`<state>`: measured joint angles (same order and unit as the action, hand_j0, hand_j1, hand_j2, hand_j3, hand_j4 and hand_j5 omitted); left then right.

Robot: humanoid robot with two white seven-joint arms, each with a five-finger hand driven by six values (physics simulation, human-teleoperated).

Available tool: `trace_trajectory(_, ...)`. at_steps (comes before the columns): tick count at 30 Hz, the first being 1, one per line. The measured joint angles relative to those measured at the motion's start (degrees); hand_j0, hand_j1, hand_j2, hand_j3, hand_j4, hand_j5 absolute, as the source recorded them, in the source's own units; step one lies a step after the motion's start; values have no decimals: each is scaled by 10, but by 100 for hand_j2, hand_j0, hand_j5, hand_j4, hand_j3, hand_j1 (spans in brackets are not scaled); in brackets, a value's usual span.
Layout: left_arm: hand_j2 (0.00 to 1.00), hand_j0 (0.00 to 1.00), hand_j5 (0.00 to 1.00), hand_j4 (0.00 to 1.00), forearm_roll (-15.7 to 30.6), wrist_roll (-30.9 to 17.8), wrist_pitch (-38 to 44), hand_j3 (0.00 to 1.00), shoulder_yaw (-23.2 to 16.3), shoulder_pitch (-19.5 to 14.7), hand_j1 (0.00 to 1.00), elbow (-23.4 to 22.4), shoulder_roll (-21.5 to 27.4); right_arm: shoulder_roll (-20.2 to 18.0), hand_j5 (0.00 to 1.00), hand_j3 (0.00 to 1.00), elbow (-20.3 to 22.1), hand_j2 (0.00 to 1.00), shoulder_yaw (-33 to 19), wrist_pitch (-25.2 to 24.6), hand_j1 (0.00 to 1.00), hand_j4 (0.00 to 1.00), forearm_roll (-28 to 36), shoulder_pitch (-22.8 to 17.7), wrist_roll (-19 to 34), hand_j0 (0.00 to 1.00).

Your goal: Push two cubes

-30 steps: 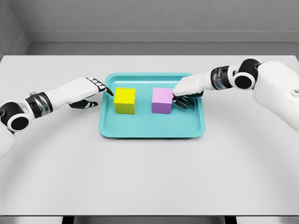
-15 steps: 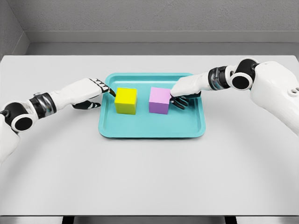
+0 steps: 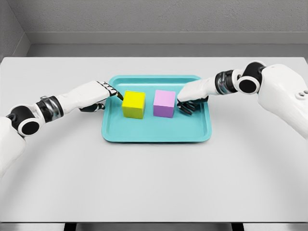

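A yellow cube and a purple cube stand side by side on a teal tray, a narrow gap between them. My left hand reaches over the tray's left rim, its fingertips against the yellow cube's left face. From the other side, my right hand has its curled fingers just short of the purple cube's right face. Neither hand grasps anything.
The tray lies in the middle of a white table. A grey wall runs along the table's far edge.
Both hands moved inward. The yellow cube slid right and the purple cube slid left, so the gap between them has shrunk.
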<state>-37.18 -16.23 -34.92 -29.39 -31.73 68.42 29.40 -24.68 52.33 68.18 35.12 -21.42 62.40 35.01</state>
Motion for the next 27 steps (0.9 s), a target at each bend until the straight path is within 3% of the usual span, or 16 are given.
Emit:
trace_trajectory(8,70,70,70,70,18,2,-2,70,5,7,70,11,15,13,10,10,-26,10,3,0,10,10,0,12,0,10)
trace_trajectory(19,69,69,69,69,72,2,-2,69,5,66,69,125,85,37,10,10,-67,10,3,0,10,10,0,21,0,10)
trace_trajectory(27,69,69,69,69,75,2,-2,69,5,78,69,149,91,43,10,10,-69,10,3,0,10,10,0,22,0,10)
